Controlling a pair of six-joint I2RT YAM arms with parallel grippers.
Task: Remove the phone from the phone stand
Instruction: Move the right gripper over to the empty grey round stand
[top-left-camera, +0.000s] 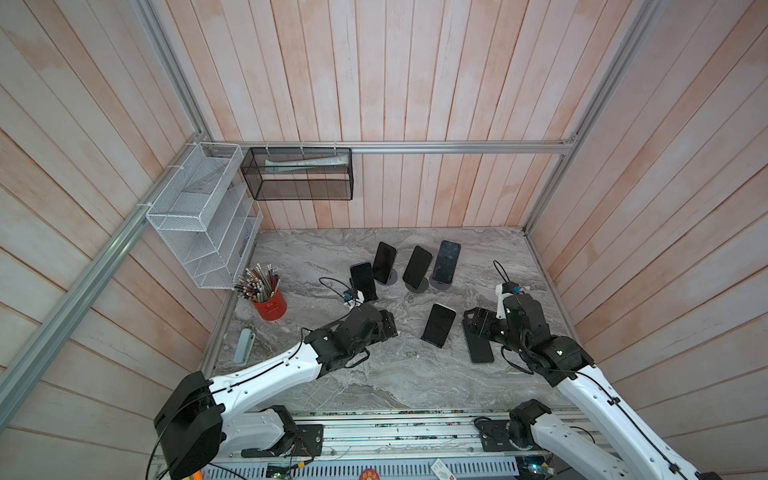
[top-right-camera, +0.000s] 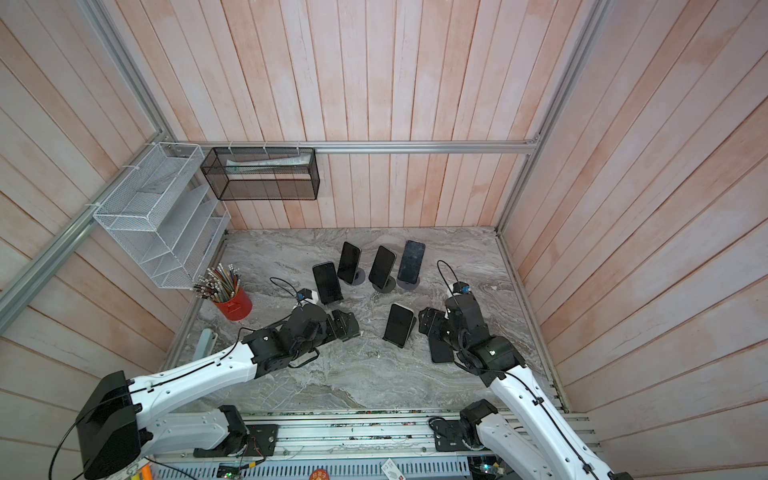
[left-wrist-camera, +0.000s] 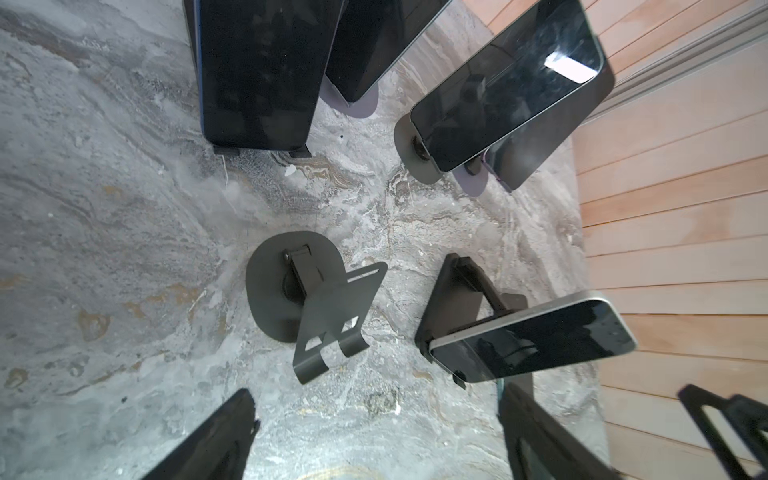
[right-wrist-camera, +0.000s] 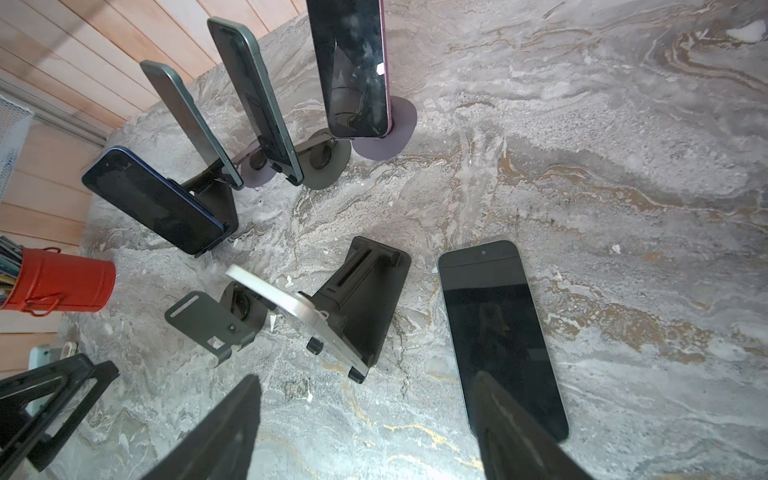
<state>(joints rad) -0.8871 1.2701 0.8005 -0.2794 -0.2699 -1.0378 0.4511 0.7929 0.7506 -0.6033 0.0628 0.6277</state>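
- In both top views the phone (top-left-camera: 480, 349) lies flat toward the surface's right edge, partly under the right tool (top-left-camera: 478, 323).
- Left wrist: the left tool (left-wrist-camera: 374, 436) is spread wide and empty, over the bare phone stand (left-wrist-camera: 307, 299).
- Right wrist: the right tool's apart too, gripping nothing.

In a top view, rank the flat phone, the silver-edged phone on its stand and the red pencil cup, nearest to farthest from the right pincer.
1. Flat phone: lying flat, partly under the right pincer.
2. Silver-edged phone: propped up, just toward the middle.
3. Red pencil cup: far across, on the left side.
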